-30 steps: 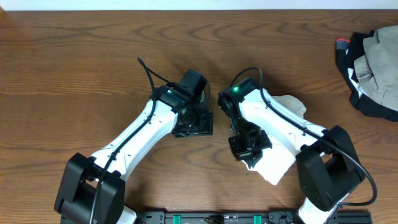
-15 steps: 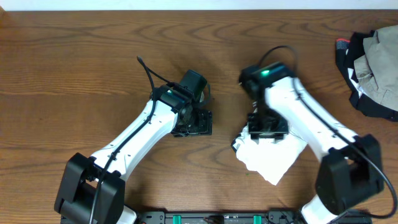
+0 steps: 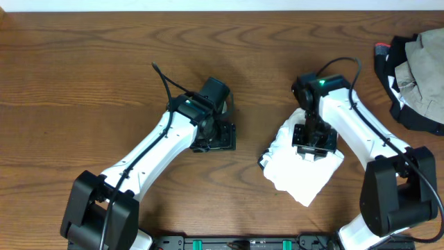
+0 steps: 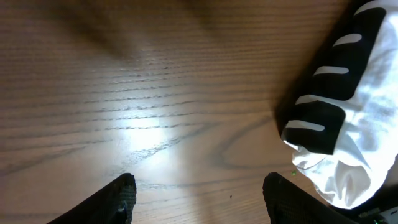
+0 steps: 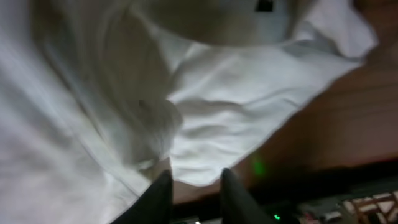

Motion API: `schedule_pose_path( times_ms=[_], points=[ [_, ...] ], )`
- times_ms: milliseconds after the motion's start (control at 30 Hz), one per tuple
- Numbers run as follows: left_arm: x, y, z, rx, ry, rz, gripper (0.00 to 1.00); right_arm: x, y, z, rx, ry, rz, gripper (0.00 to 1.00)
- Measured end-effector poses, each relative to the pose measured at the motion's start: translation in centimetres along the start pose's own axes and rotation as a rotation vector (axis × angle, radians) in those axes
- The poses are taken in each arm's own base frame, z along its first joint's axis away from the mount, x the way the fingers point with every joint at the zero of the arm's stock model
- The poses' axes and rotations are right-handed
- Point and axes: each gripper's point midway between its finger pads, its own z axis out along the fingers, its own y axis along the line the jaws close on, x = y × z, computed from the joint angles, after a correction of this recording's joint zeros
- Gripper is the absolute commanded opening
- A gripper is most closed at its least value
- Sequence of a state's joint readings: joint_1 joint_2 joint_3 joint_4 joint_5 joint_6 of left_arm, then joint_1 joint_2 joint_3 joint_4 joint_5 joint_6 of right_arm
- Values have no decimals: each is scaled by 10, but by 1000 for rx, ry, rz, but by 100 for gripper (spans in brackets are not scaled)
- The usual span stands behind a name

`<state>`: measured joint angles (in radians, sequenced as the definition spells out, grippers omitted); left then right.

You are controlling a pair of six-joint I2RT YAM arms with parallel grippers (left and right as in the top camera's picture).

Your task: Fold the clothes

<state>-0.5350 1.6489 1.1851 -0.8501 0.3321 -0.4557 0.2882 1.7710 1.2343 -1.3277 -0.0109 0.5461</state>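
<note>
The clothes lie as a small crumpled white bundle on the wooden table, right of centre. My right gripper hangs over the bundle's upper part. In the right wrist view its fingers stand a narrow gap apart, open, at the hem of the white cloth, with bare table showing between them. My left gripper is left of the bundle, apart from it. In the left wrist view it is wide open over bare wood, and the clothes show black stripes at the right.
A heap of dark and khaki garments lies at the table's right edge. A black rail runs along the front edge between the two arm bases.
My right arm has swung from the bundle's left side to the right, over its top, uncovering the cloth's left part. Its jaws opened, then narrowed. The left arm stayed still.
</note>
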Motion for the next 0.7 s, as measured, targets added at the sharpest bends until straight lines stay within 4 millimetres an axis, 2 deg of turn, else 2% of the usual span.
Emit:
schedule_pose_path(
  times_ms=[133,267,400,533,700],
  points=[
    [-2,4,-1,-5,-1,-3,68,-3,5,16,-26,-12,10,29],
    [-2,5,-1,-5,-2,-3,68,-9,13,31,-71,-35,8,25],
    [-2,5,-1,-6,-2,-1,68,-22,35,39,-182,-89,-34,22],
    [-2,5,-1,-5,-2,-1,68,-34,63,35,-320,-138,-97,19],
    [-2,5,-1,-5,-2,-1,68,-48,100,18,-487,-216,-179,22]
  ],
)
